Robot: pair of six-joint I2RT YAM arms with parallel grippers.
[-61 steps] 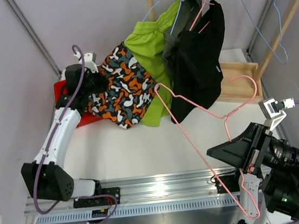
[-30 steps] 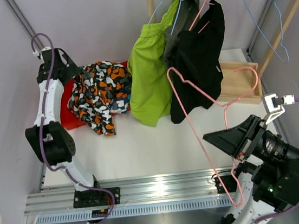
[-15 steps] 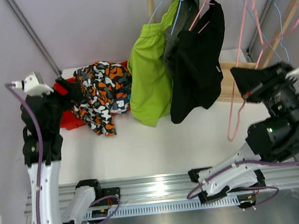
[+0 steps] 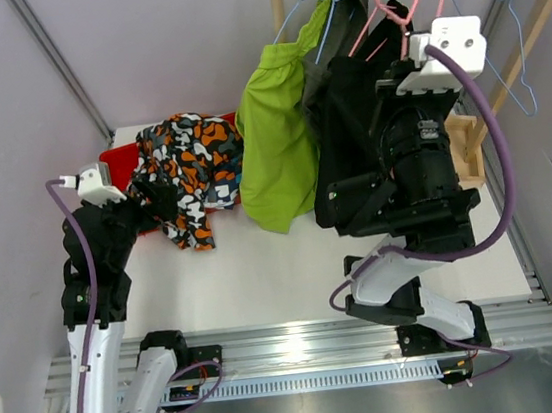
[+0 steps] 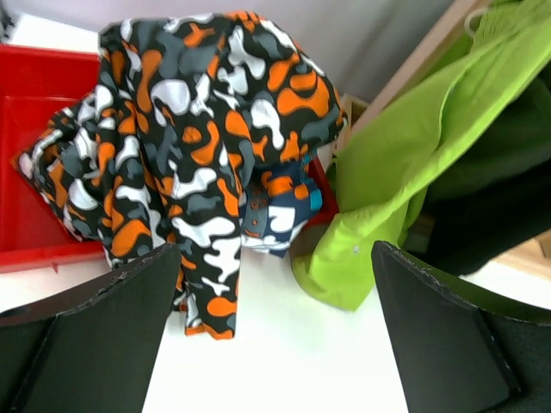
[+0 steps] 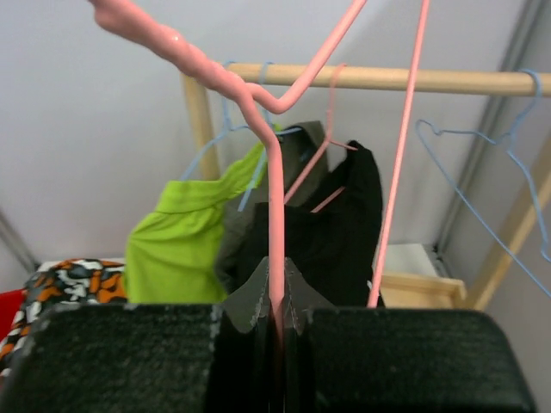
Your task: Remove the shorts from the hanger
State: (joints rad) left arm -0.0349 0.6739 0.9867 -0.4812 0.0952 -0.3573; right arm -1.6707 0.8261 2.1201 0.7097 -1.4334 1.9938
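The lime green shorts (image 4: 274,146), a grey-olive pair (image 4: 318,70) and a black pair (image 4: 348,137) hang from the wooden rail (image 6: 387,80). Below and left of the rail, the orange-black-white patterned pair (image 5: 189,129) lies heaped over a red bin (image 5: 34,129), with a teal patterned pair (image 5: 280,215) peeking out beneath. The left fingers (image 5: 103,335) gape wide and hold nothing. The right fingers (image 6: 258,301) are clamped on a bare pink hanger (image 6: 275,198) close under the rail.

Pale lilac walls (image 4: 165,39) surround a white table (image 4: 262,259) beneath a wooden clothes rail (image 6: 465,81).
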